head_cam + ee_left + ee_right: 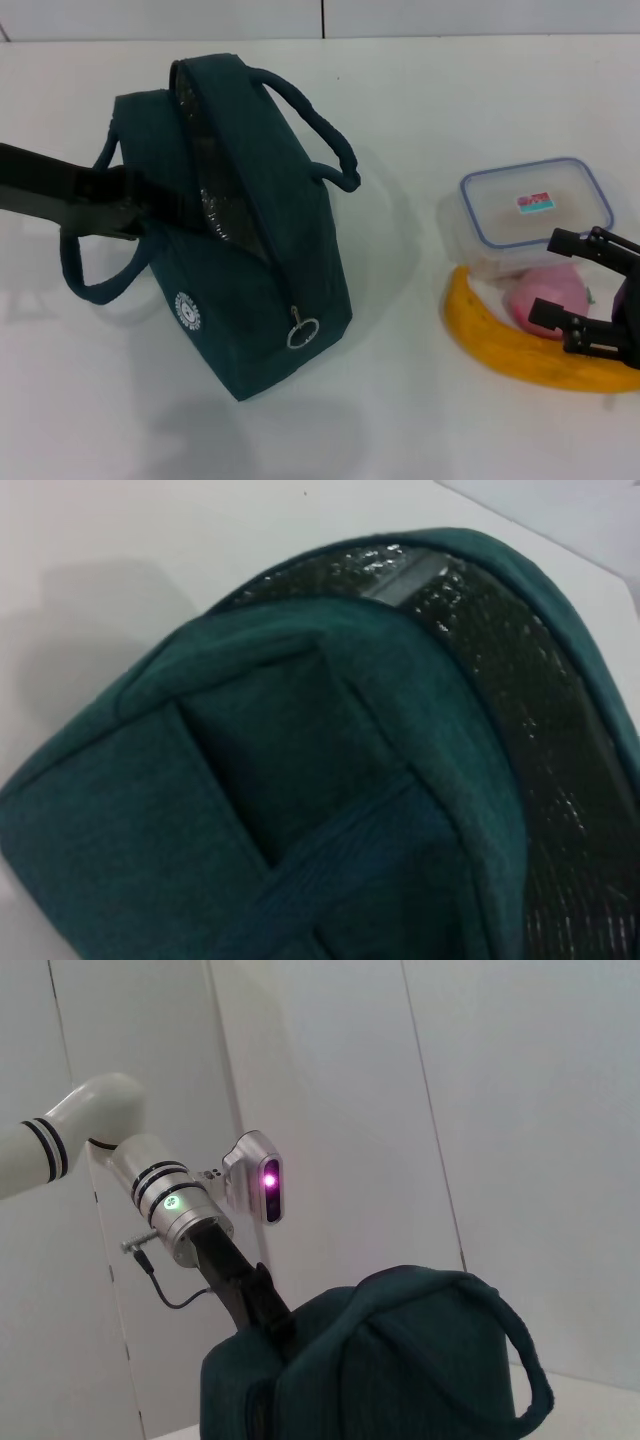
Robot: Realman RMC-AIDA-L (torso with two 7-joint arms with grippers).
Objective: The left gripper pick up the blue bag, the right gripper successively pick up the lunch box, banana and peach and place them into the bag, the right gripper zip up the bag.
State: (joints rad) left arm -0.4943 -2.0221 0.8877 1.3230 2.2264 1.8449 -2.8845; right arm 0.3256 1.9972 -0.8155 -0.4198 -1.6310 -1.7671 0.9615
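Note:
The blue bag [255, 290] stands left of centre on the white table, its top open and its silver lining showing. My left gripper [150, 207] reaches in from the left and is closing on the bag's end wall by the near handle; the right wrist view also shows this left gripper [262, 1310] at the bag [400, 1380]. The left wrist view is filled by the bag [150, 830]. At the right lie the clear lunch box [530, 205], the pink peach [545, 292] and the banana [510, 352]. My right gripper [563, 281] is open over the peach.
A metal ring zipper pull [302, 331] hangs at the bag's near end. The bag's two handles [320, 130] loop outward. Bare white table [400, 420] lies between the bag and the food. A wall stands behind.

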